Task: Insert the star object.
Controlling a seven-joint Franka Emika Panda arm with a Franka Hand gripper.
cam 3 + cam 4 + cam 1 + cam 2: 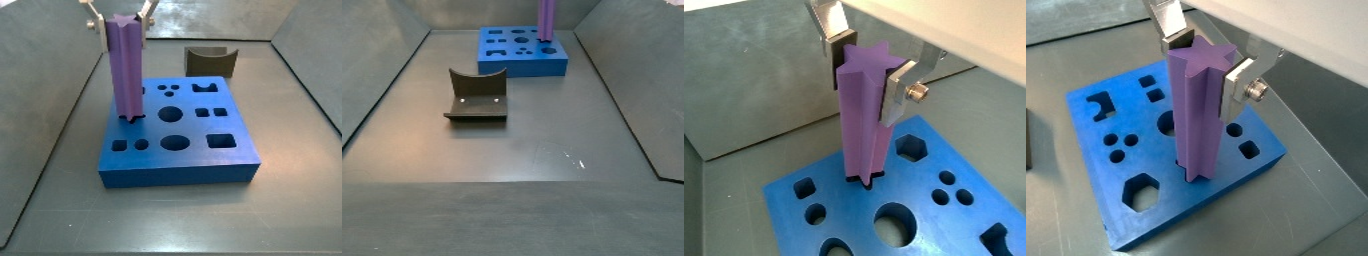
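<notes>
The star object [865, 125], a tall lilac prism with a ridged star-shaped section, stands upright with its lower end in a star-shaped hole of the blue block [981, 190]. My gripper [865, 86] is shut on its top end, one silver finger on each side. Both wrist views show this; the star object [1200, 120] stands near the edge of the blue block [1186, 202], and the gripper [1203, 70] grips its top. In a side view the star object [126, 70] rises from the block's left part [201, 168]. It also shows far off [549, 20].
A dark brown curved block [210, 60] lies on the grey floor behind the blue block, and shows nearer in a side view [476, 97]. The blue block [523, 66] has several other holes. Grey walls enclose the floor.
</notes>
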